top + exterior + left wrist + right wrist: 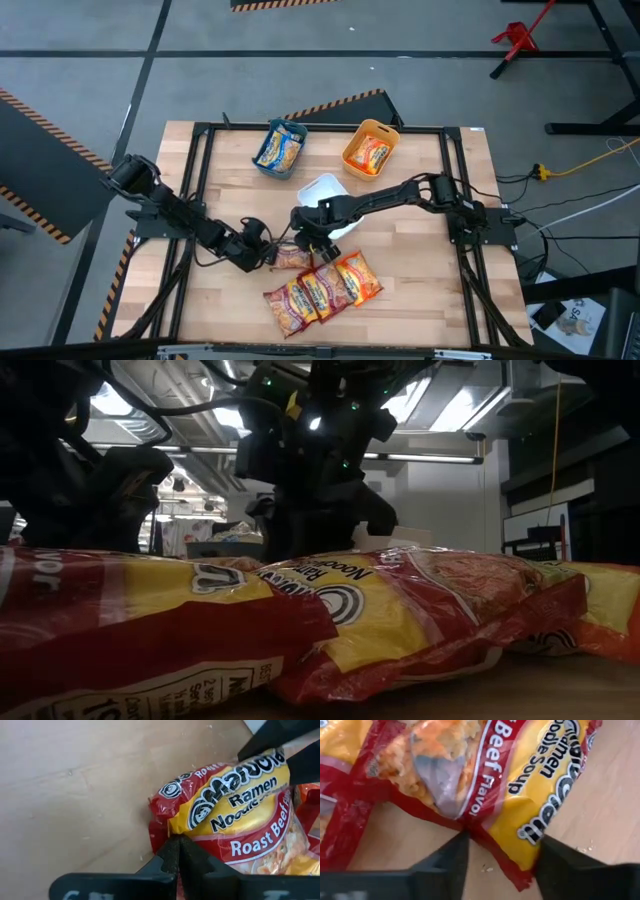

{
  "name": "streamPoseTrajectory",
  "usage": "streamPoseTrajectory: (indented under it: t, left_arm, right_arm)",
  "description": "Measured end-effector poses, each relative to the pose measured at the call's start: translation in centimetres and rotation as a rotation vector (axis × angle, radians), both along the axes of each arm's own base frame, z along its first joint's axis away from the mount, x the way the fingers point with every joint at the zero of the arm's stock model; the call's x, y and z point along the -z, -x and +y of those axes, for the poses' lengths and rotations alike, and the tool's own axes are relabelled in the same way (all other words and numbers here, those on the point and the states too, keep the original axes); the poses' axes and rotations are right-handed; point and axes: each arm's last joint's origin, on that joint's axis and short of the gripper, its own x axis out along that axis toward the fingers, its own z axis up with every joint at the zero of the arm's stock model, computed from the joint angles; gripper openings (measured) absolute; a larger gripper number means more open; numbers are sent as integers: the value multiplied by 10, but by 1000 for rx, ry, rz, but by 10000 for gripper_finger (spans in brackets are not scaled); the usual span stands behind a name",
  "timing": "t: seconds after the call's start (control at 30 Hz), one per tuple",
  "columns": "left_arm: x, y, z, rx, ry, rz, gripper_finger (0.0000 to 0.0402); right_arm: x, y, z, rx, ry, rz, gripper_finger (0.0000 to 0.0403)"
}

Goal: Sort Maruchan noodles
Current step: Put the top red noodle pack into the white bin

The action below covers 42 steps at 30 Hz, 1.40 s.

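Observation:
A dark red Roast Beef noodle packet (pixel 292 259) lies flat on the table between my two grippers. My left gripper (pixel 268 256) comes from the table's left and is shut on the packet's (pixel 240 815) near end. My right gripper (pixel 312 240) reaches in from the right and is open. In the right wrist view my right gripper (pixel 502 850) has one finger on each side of the packet's (pixel 485 775) other end; whether they touch it, I cannot tell. Three more packets (pixel 325 290), red and orange, lie side by side toward the near edge. My left gripper (pixel 177 855) pinches the red packet's sealed end edge (pixel 170 834) between its two shut fingers. It comes slanting down from the table's left. The packet bulges up just beyond the fingertips, and the rest of it lies on the table.
A teal bin (pixel 262 160) with a blue packet and an orange bin (pixel 350 140) with an orange packet stand near the far edge. A white bin (pixel 325 188) sits just behind my right gripper. Bare wood lies left of the packets. In the low view, packets (pixel 400 610) fill the foreground.

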Motion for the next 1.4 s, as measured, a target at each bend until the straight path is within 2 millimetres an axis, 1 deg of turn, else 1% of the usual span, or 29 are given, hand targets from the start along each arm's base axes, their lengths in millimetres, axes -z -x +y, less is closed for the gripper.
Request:
streamPoseTrajectory:
  t: [0.2,0.23,0.27,0.43,0.5,0.6,0.7,0.8,0.87,0.97,1.17,1.3,1.4]
  left_arm:
    - [0,0,0,0,-7,-1,0]
    - [0,0,0,6,-12,0,0]
    - [0,0,0,13,-17,-2,0]
    - [-2,-2,-1,33,-18,-25,0]
    - [-4,-2,-1,34,-4,-38,0]
    - [-9,-2,-2,42,26,-59,0]
    - [-18,-2,-2,49,51,-94,0]
    - [-30,-1,0,29,46,-157,0]
    - [-39,-1,1,13,36,-206,0]
    - [-51,0,6,-16,5,-272,0]
    - [-72,-3,21,-42,-67,-359,0]
    - [-81,-5,32,-59,-91,-396,0]
    - [-88,-7,40,-72,-114,-435,0]
  right_arm:
    - [0,0,0,37,-12,9,42]
    - [0,0,0,42,-16,11,23]
    - [0,0,0,44,-19,11,12]
    - [-1,1,2,59,-17,15,5]
    - [-7,0,2,64,-17,26,3]
    - [-21,-4,3,75,-16,25,2]
    - [-38,-9,3,97,-17,18,1]
    - [-57,-13,3,103,-13,-10,1]
    - [-66,-14,3,112,-16,-12,1]
    - [-77,-14,2,146,-20,-4,1]
    - [-92,-11,1,218,17,29,0]
    - [-104,-5,-5,307,54,81,0]
    - [-119,4,-10,410,42,124,0]
